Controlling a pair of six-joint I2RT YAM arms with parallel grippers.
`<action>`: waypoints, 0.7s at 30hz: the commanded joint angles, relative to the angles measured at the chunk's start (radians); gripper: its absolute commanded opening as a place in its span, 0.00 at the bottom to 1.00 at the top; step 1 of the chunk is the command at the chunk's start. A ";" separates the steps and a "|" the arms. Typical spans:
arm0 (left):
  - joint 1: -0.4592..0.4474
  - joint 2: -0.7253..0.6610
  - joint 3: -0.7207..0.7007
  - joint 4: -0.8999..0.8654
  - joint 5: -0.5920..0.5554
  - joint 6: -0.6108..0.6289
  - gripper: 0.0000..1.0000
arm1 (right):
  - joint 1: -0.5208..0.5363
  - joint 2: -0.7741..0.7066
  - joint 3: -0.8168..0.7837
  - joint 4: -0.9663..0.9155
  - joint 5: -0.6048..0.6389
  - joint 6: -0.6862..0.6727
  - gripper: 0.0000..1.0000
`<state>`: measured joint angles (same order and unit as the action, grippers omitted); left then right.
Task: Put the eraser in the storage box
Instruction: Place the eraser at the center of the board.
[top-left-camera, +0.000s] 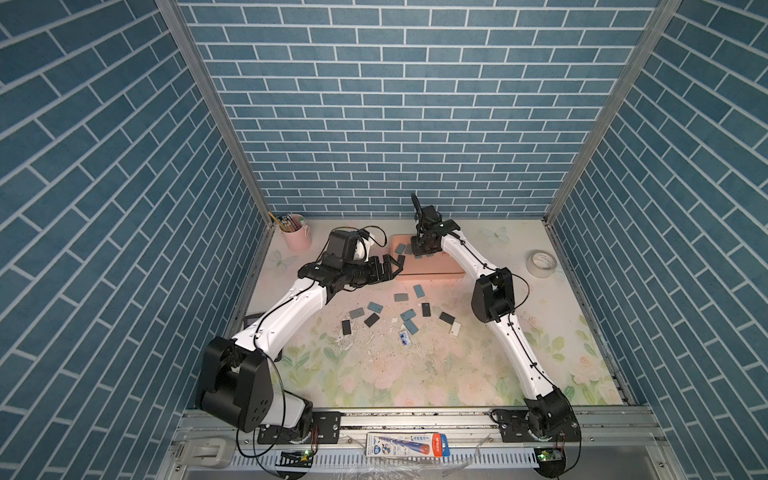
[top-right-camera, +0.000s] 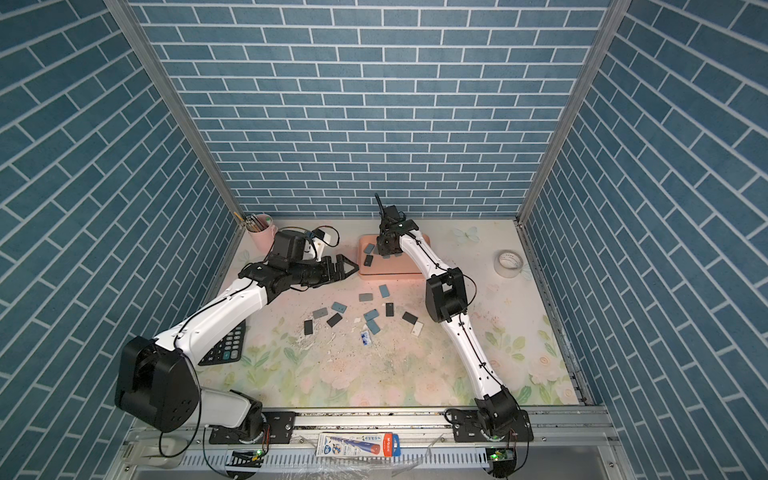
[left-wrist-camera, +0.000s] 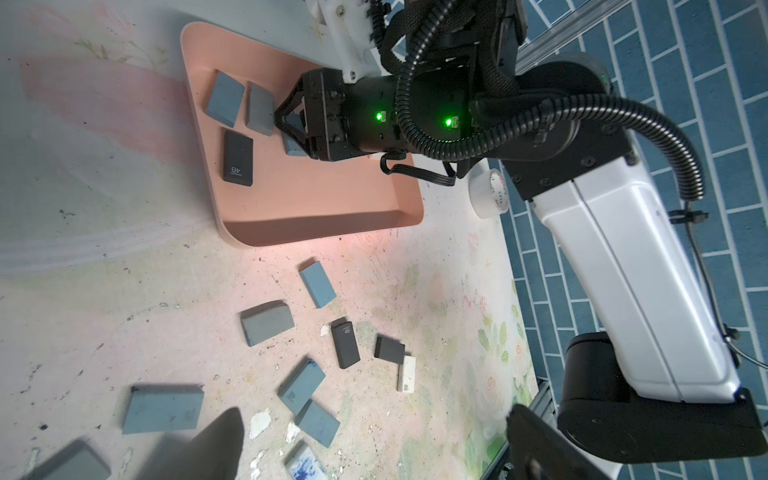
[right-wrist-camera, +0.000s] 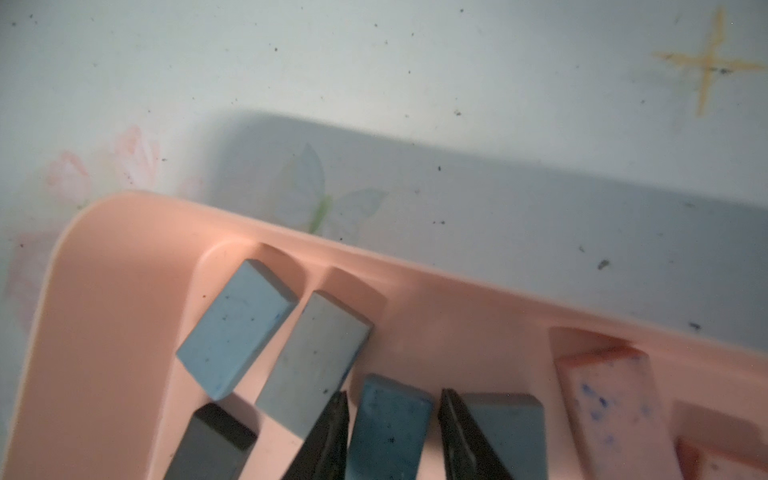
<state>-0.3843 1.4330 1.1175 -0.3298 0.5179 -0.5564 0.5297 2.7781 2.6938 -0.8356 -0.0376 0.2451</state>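
The salmon-pink storage box stands at the back of the table. My right gripper reaches down into it. Its jaws stand slightly apart around a dark blue eraser that lies on the box floor, with a thin gap at one finger. Beside it in the box lie a light blue eraser, a grey one, a black one and a speckled white one. My left gripper hangs open and empty by the box's left end.
Several loose erasers and white scraps are scattered mid-table in front of the box. A pink pencil cup stands back left, a tape roll at the right, and a calculator under my left arm.
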 joint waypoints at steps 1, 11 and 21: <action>0.008 0.036 0.036 -0.153 -0.080 0.071 1.00 | -0.002 -0.035 0.029 -0.003 0.008 -0.011 0.43; 0.034 0.043 0.122 -0.514 -0.436 0.177 1.00 | 0.019 -0.225 -0.047 0.009 -0.027 -0.036 0.70; 0.109 -0.056 -0.100 -0.520 -0.457 0.026 1.00 | 0.071 -0.703 -0.685 0.227 -0.039 -0.032 0.98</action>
<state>-0.2852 1.3975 1.0554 -0.8074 0.1101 -0.4740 0.5861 2.1876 2.1681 -0.6960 -0.0605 0.2119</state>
